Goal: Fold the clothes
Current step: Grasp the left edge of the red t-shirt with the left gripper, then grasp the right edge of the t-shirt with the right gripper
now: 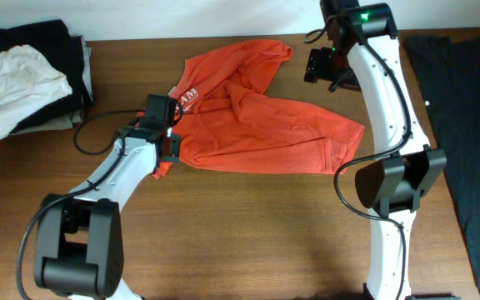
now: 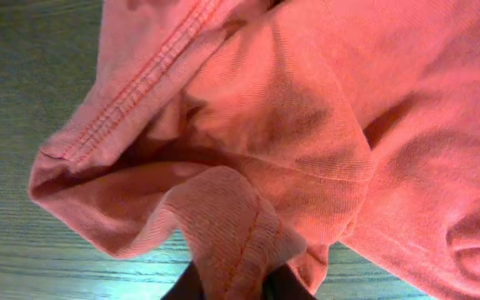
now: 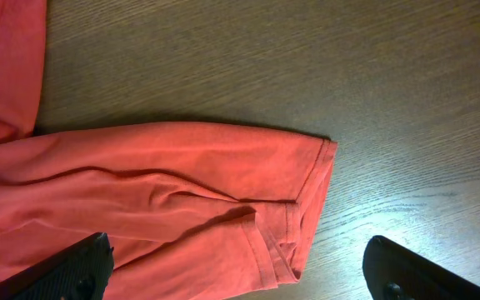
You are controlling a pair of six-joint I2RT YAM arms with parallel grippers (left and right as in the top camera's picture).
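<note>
1. Garment: one orange shirt [image 1: 257, 117] lies crumpled on the wooden table [image 1: 248, 225], around the middle of its far half. It is spread crosswise, and one part is bunched up toward the far edge.
2. White lettering [image 1: 187, 96] shows on the shirt near its left end (only partly legible).
3. Left gripper [image 1: 167, 150]: it is at the shirt's left edge, low over the table. In the left wrist view its fingers [image 2: 186, 287] are closed narrowly on a bunched fold of the shirt [image 2: 307, 125], with a stitched seam running up between them. The cloth is pinched, not merely touched.
4. Right gripper [image 1: 327, 71]: it is held above the table, beyond the shirt's right part and near the far edge. In the right wrist view the fingers [image 3: 65, 267] stand wide apart with nothing between them. The gripper [image 3: 240, 275] is clear of the cloth.
5. Below the right gripper, the shirt [image 3: 157, 183] shows a hemmed end with a rumpled fold, and bare table [image 3: 223, 58] lies beyond it.
6. Other items: a white garment [image 1: 19, 71] sits on top of dark clothes [image 1: 48, 37] at the table's far left corner, well apart from the shirt.
7. A dark cloth [image 1: 473, 125] lies along the right side.
</note>
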